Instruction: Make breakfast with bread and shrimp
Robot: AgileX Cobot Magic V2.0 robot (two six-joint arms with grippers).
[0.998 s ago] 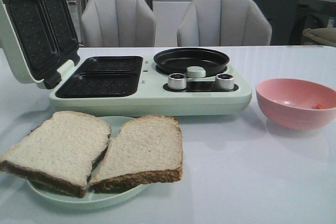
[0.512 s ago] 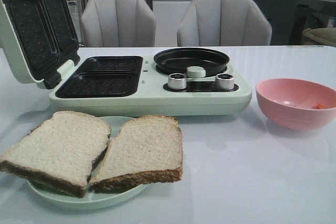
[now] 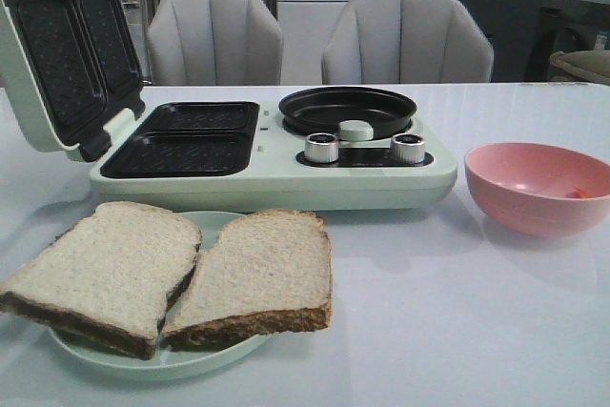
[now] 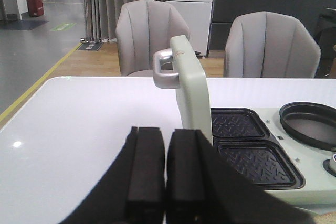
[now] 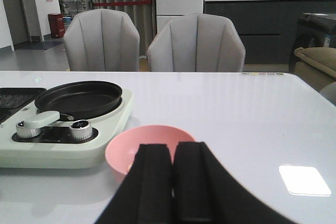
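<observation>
Two slices of bread, one on the left (image 3: 100,264) and one on the right (image 3: 257,274), lie side by side on a pale green plate (image 3: 205,357) at the table's near left. The shrimp (image 3: 578,193) is a tiny orange piece inside the pink bowl (image 3: 534,207) on the right. Neither gripper shows in the front view. In the left wrist view my left gripper (image 4: 166,132) is slightly open and empty, beside the breakfast maker's raised lid (image 4: 191,87). My right gripper (image 5: 173,148) is shut and empty, just short of the pink bowl (image 5: 134,148).
The mint-green breakfast maker (image 3: 276,178) stands behind the plate, its lid (image 3: 57,54) open to the left. It has two dark grill trays (image 3: 186,140), a round black pan (image 3: 346,109) and two knobs. Two grey chairs stand beyond the table's far edge.
</observation>
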